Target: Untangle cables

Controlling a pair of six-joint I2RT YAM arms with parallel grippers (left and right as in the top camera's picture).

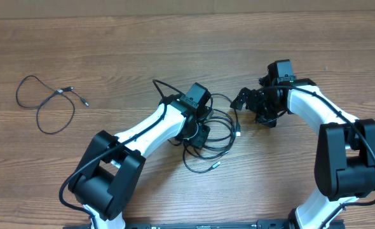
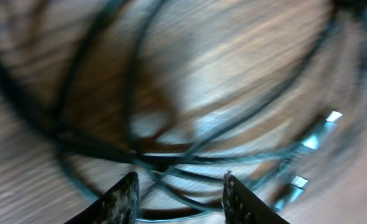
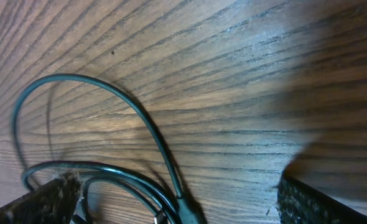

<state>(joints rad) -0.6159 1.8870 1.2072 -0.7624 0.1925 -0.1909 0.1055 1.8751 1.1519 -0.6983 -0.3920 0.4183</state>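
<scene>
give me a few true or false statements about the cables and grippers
1. One cable lies alone, left of the tangle. True.
2. The left gripper is shut on a cable. False: it is open over the tangle.
3. The right gripper is open. True.
4. The table is white plastic. False: it is wood.

cables (image 1: 224, 135) tangled centre, lone cable (image 1: 55, 94) far left
</scene>
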